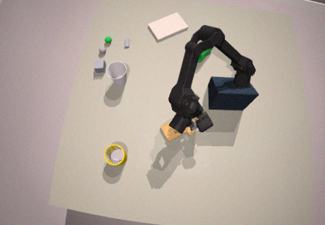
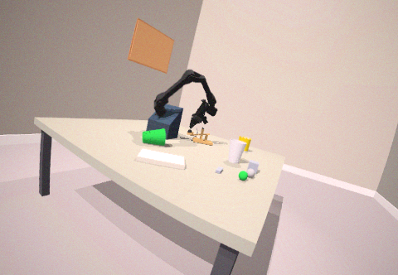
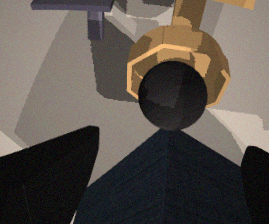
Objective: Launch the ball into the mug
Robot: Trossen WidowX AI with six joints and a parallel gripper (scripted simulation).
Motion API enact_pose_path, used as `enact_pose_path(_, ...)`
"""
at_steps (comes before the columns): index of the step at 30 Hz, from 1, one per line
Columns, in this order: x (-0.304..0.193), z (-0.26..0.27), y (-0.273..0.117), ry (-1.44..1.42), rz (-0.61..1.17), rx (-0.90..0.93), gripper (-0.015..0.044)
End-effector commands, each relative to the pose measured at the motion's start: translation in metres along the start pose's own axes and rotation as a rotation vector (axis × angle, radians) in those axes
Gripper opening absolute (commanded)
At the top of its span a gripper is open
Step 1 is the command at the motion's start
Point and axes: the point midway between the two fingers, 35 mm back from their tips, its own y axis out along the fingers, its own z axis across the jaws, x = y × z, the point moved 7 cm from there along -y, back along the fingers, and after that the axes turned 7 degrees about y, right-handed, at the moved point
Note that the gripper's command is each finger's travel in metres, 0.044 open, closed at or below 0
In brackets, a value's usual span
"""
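Observation:
The catapult (image 1: 168,133) (image 2: 202,142) is orange, with its base left of the gripper in the top view. Its cup (image 3: 216,45) shows in the wrist view. The black ball (image 3: 172,96) (image 2: 189,132) overlaps the cup's near side there; whether it rests fully inside is unclear. My gripper (image 1: 191,126) (image 3: 174,148) is open, its fingers well apart on either side and short of the ball, touching neither side of it. The yellow mug (image 1: 105,156) (image 2: 247,144) stands upright at the lower left in the top view, away from the catapult.
A white cup (image 1: 119,77) (image 2: 235,152) stands upright. Near it are a grey block (image 1: 99,66), a grey ball (image 1: 102,50), a green ball (image 1: 107,40) and a small grey piece (image 1: 126,43). A white slab (image 1: 168,26), a green cup (image 2: 153,137) and a dark blue block (image 1: 225,96) also show.

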Motion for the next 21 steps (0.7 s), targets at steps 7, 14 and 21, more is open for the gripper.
enact_pose_path(7,-0.023,0.0,-0.072,-0.003,-0.039,0.007,0.044)
enact_pose_path(14,0.012,0.008,-0.092,-0.019,-0.229,0.065,0.044)
enact_pose_path(21,0.051,0.014,-0.121,-0.017,-0.444,0.105,0.044)
